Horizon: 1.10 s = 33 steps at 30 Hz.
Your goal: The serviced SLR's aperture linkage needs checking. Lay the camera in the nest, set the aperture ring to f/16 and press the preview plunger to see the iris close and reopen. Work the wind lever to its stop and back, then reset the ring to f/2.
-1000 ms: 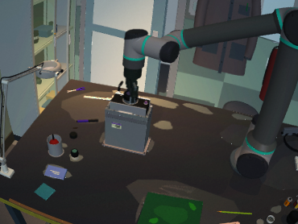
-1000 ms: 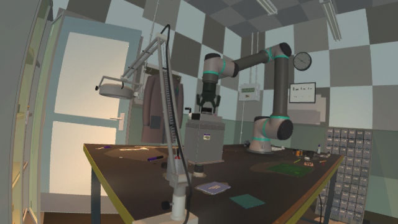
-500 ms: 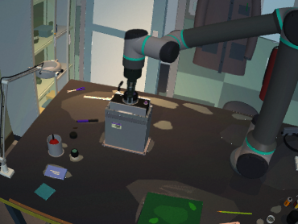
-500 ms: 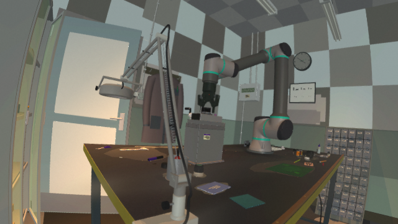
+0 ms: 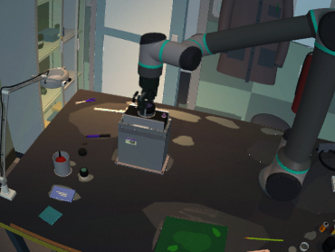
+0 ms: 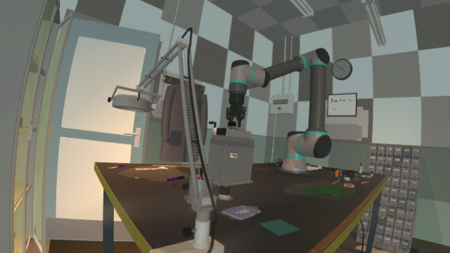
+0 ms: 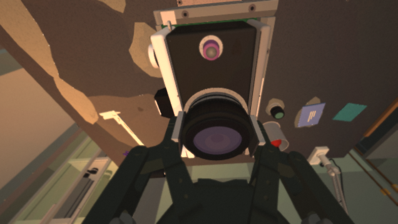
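On the grey pedestal (image 5: 143, 142) in the middle of the table, the black SLR camera (image 7: 210, 65) lies in the white nest with its lens pointing up. My gripper (image 7: 218, 131) comes straight down on it, with a finger on each side of the ribbed aperture ring (image 7: 216, 114) of the lens. The purple glass of the lens faces the wrist camera. A round pink-ringed plunger (image 7: 210, 51) sits on the camera's face beyond the lens. A small knob sticks out at the camera's left edge. The wind lever is not plain to see.
A grey cup (image 5: 61, 163) with a red-tipped tool stands left of the pedestal, near a small green-topped knob (image 5: 83, 172), a blue card (image 5: 62, 193) and a teal pad (image 5: 50, 215). A desk lamp (image 6: 130, 102) reaches over the left end. A green mat (image 5: 192, 235) lies near the front edge.
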Available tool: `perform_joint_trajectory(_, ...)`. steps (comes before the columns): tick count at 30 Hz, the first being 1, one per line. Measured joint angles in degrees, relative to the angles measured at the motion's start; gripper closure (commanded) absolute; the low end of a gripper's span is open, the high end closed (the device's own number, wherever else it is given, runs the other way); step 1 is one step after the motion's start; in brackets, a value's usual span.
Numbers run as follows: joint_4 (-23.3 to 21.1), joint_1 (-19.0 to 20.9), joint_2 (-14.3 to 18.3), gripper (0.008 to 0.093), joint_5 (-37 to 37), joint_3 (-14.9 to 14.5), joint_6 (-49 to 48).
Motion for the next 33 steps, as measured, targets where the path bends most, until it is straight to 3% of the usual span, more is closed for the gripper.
perform_joint_trajectory(17, 0.0, 0.0, 0.0, 0.0934, 0.0, 0.0, 19.5)
perform_joint_trajectory(33, 0.0, 0.0, 0.0, 0.0934, 0.0, 0.0, 30.1)
